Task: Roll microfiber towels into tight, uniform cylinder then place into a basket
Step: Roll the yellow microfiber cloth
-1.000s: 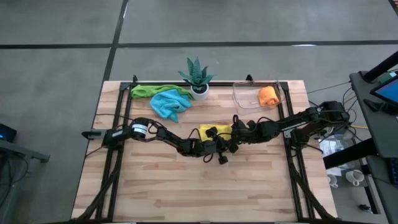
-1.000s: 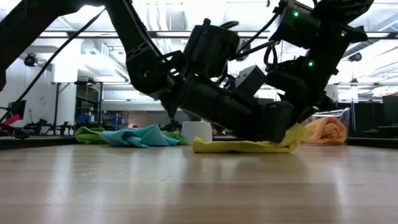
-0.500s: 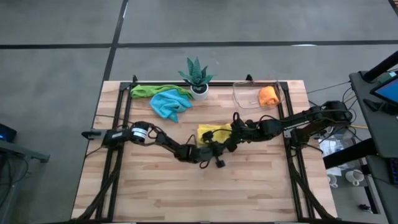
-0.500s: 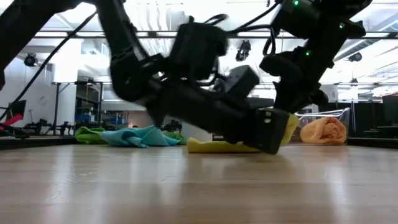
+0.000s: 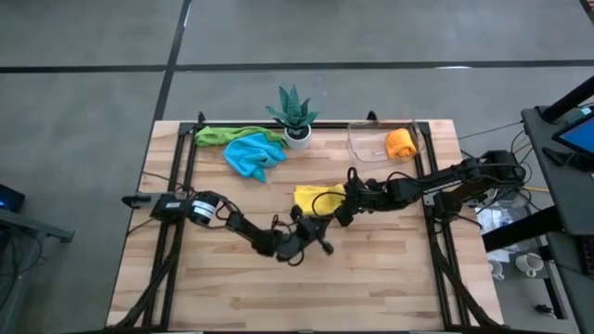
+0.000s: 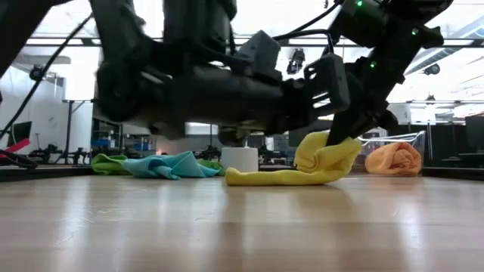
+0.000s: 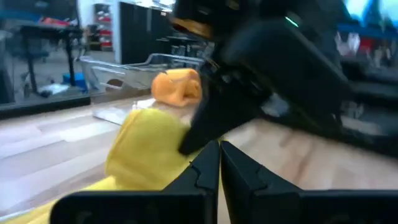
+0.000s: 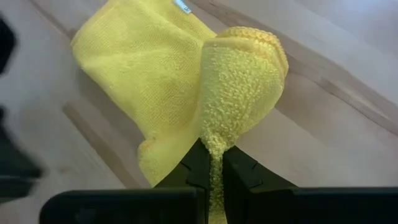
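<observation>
A yellow microfiber towel point(image 5: 314, 197) lies mid-table, its right end raised. My right gripper point(image 5: 342, 211) is shut on that raised end point(image 6: 327, 155). My left gripper point(image 5: 324, 247) is shut on nothing; it points level, just on the near side of the towel and apart from it. In the left wrist view its fingers point(image 7: 219, 163) are together, with the yellow towel point(image 7: 146, 155) beyond them. An orange towel roll point(image 5: 400, 143) lies in the clear basket point(image 5: 364, 141) at the far right. A green towel point(image 5: 221, 135) and a light blue towel point(image 5: 252, 154) lie crumpled at the far left. My right gripper pinches a folded bunch of the yellow towel's right end point(image 8: 215, 138) between its two fingers, several layers thick. The fingers come slanting down from the table's right. That end stands lifted and curled over, while the rest of the towel point(image 6: 265, 177) lies flat on the table.
A green spiky plant in a white pot point(image 5: 295, 119) stands at the far edge between the loose towels and the basket. Bare wood point(image 5: 278, 288) stretches along the near half of the table.
My left gripper has drawn back from over the yellow towel toward the table's near-left, rolling its wrist, and stays shut. The towel, uncovered, keeps its right end raised in my right gripper, which has stayed in place.
</observation>
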Available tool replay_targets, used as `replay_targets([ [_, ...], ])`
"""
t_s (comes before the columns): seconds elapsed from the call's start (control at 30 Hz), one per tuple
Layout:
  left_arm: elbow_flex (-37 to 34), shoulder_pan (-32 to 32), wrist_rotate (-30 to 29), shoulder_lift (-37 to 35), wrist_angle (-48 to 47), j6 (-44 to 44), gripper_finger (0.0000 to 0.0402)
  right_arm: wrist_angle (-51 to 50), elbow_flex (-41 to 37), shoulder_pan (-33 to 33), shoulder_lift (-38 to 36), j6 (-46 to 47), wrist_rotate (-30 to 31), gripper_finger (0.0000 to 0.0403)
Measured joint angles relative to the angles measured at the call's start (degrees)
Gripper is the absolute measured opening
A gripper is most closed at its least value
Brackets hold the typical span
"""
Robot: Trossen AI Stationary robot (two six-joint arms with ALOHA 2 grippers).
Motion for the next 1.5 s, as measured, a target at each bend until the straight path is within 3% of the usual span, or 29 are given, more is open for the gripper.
replay_targets([
  [0.33, 5.1, 3.0, 0.0, 7.6, -0.1, -6.5, 0.0, 0.9, -0.1, 0.0, 0.0, 0.0, 0.0, 0.0013],
  [0.5, 9.2, 4.6, 5.0, 10.4, -0.6, -6.6, 0.0, 0.8, -0.1, 0.0, 0.0, 0.1, 0.0, 0.0013],
  [1.0, 12.4, 7.5, 7.6, 13.9, -2.7, -4.4, 0.0, 0.0, 0.1, -0.1, 0.0, -0.3, 0.0, 0.0013],
  [1.23, 8.4, 3.3, 8.6, 8.0, -6.6, 12.2, 0.0, 0.4, 0.2, 0.0, -0.1, -1.2, 0.0, 0.0013],
  [1.5, -0.5, -2.0, 9.4, -5.8, -19.3, 22.0, 0.0, 0.2, 0.2, -0.1, -0.2, -1.5, 1.5, 0.0013],
])
